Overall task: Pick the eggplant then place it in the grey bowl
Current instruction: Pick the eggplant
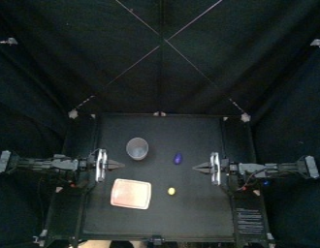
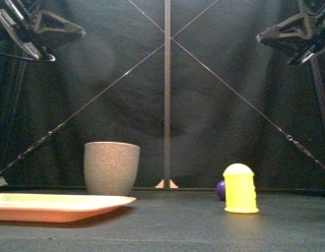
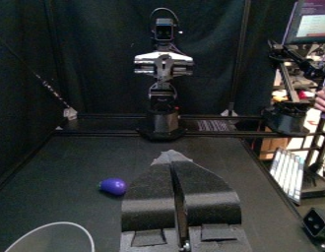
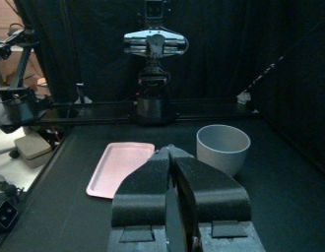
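Fingers [image 3: 150,202] shut; yellow toy [image 2: 239,189] before eggplant [image 2: 221,186].

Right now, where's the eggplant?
Top view: the eggplant lies mid-table, just right of the cup and behind the yellow toy. In the front view it peeks out at that toy's left side.

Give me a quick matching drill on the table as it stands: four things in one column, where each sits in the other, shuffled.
Things:
1. cup
2. tray
3. eggplant
4. yellow toy

Places:
A. just right of the tray, near the front
B. farthest back, upright, left of centre
C. lying flat, front left
D. mid-table, right of the cup

Pairs: 1-B, 2-C, 3-D, 4-A
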`<act>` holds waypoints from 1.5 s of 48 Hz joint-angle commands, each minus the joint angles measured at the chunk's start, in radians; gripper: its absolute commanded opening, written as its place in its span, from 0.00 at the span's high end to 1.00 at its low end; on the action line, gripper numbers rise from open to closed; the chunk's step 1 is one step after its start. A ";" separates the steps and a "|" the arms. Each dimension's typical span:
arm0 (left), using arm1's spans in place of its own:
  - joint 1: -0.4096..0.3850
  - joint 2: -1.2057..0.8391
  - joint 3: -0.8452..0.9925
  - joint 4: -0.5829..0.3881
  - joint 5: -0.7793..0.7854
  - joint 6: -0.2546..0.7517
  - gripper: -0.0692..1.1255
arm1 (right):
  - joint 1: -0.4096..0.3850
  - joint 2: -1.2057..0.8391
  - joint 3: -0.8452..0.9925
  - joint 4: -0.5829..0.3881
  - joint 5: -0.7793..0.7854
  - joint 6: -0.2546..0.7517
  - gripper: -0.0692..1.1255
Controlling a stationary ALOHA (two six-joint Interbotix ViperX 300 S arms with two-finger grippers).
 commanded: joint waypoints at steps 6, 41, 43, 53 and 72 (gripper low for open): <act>0.014 0.000 -0.034 0.002 -0.005 0.003 0.97 | -0.038 0.046 -0.015 -0.028 0.046 -0.023 0.91; 0.055 -0.009 -0.038 0.018 -0.005 0.008 0.97 | -0.261 0.532 -0.178 -0.529 0.319 -0.041 0.37; 0.055 -0.009 -0.038 0.018 -0.005 0.008 0.97 | -0.265 0.561 -0.192 -0.538 0.322 -0.040 0.28; 0.055 -0.009 -0.035 0.018 -0.005 0.008 0.97 | -0.264 0.695 -0.245 -0.543 0.387 -0.040 0.05; 0.057 -0.009 -0.034 0.018 -0.003 0.006 0.97 | -0.252 0.859 -0.333 -0.534 0.425 -0.040 0.07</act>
